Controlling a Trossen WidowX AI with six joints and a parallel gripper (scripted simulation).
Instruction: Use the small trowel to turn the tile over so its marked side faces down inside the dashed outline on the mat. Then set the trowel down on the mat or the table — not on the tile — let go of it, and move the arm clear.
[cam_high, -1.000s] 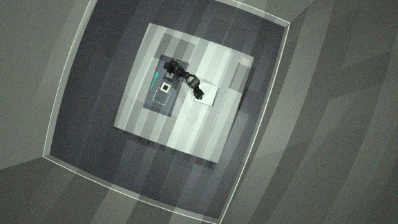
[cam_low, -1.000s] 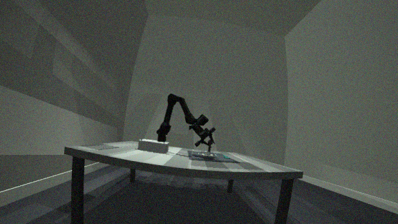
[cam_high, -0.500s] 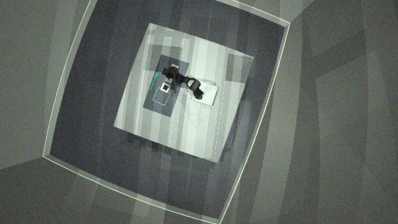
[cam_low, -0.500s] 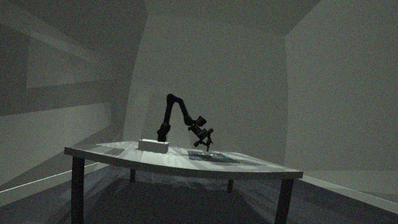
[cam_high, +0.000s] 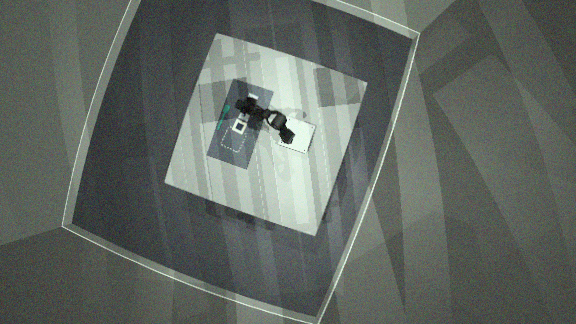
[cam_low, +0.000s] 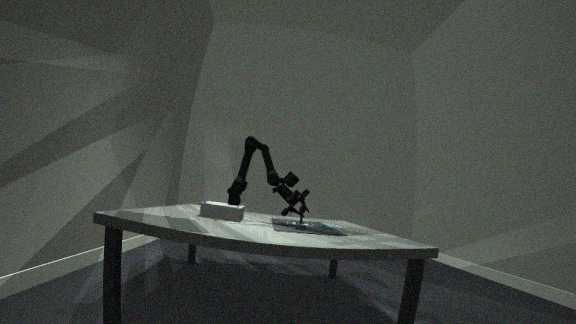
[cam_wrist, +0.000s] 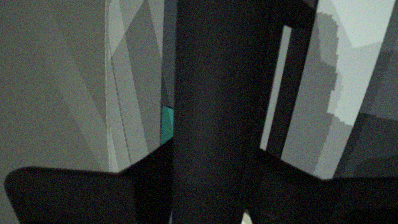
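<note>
The gripper (cam_high: 242, 106) (cam_low: 302, 210) (cam_wrist: 209, 175) is shut on the trowel, low over the mat (cam_high: 215, 154) (cam_low: 284, 228). The trowel's thick dark handle (cam_wrist: 210, 75) stands between the fingers in the wrist view; its blade cannot be made out clearly. The tile (cam_high: 239, 126), a white square with a dark centre, lies on the mat at the upper edge of the dashed outline (cam_high: 221, 144), beside the gripper and apart from it as far as the top view shows. Which tile face is marked cannot be told for sure.
A thin teal object (cam_high: 223, 116) lies along the mat's left side; part of it shows in the wrist view (cam_wrist: 167, 122). A small white shape (cam_high: 253, 96) is beside the gripper. The arm's white base block (cam_high: 302, 141) (cam_low: 222, 212) stands to the mat's right.
</note>
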